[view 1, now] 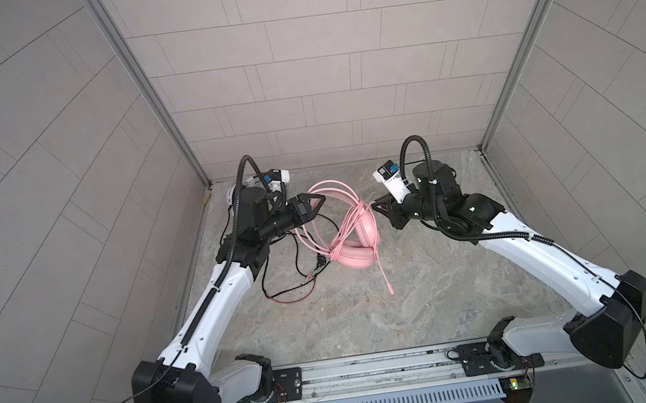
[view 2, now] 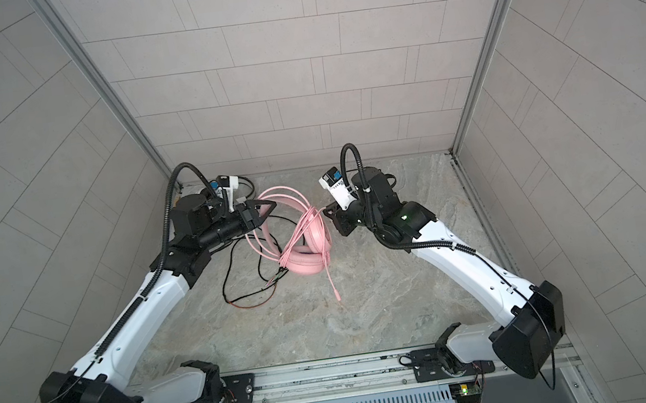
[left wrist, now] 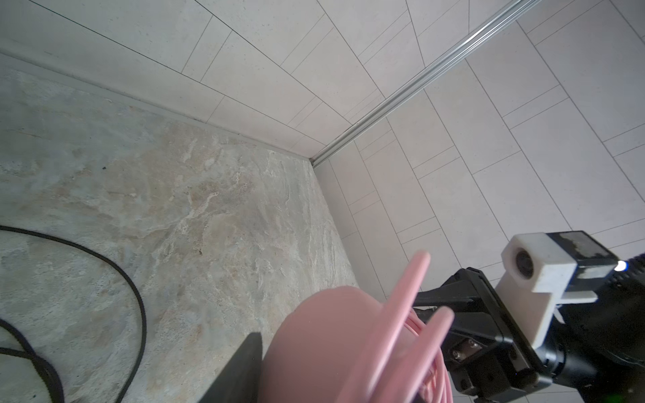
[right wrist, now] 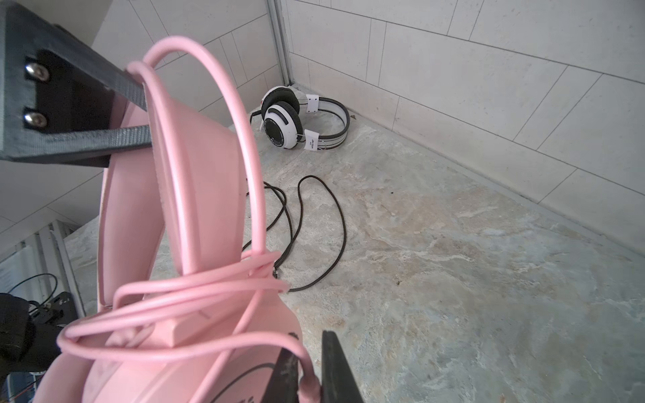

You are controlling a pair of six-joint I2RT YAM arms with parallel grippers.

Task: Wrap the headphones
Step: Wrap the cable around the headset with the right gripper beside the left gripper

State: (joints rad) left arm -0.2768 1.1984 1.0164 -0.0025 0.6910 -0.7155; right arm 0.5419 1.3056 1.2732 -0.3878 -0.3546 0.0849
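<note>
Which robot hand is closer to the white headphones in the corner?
Left. The left gripper is on the white headphones' side of the pink headphones; the right gripper is on their far side.

Black cable [right wrist: 345, 226] loops across open tabletop [right wrist: 471, 265]

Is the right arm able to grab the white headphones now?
Probably not: the right gripper pinches the pink cable, and the white headphones sit in the far corner, past the pink headphones.
</note>
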